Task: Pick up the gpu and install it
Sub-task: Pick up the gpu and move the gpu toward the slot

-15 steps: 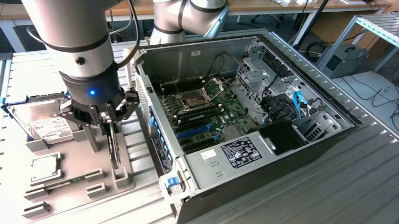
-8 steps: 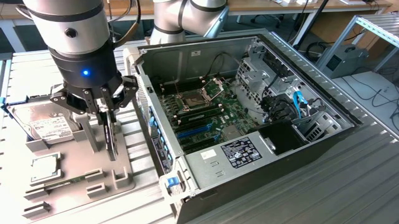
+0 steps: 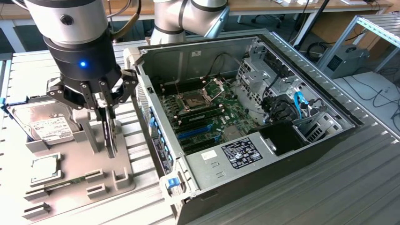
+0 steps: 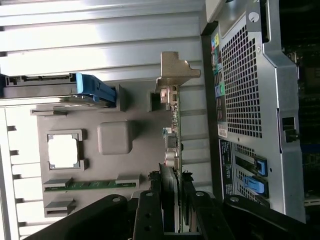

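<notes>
Pick-up stage. The gripper (image 3: 108, 112) has its fingers (image 4: 148, 212) closed narrowly on the gpu (image 3: 112, 136), which stands on its thin edge at the edge of the grey parts tray (image 3: 75, 157) nearest the open computer case (image 3: 181, 61). Whether the card is clear of its holder cannot be told. Installation is not done: the blue slots (image 3: 196, 133) on the board lie bare.

Writing: the hard drive (image 3: 47, 125) at the tray's far edge has a white label, and the power supply (image 3: 240, 153) a black one (neither legible).
</notes>
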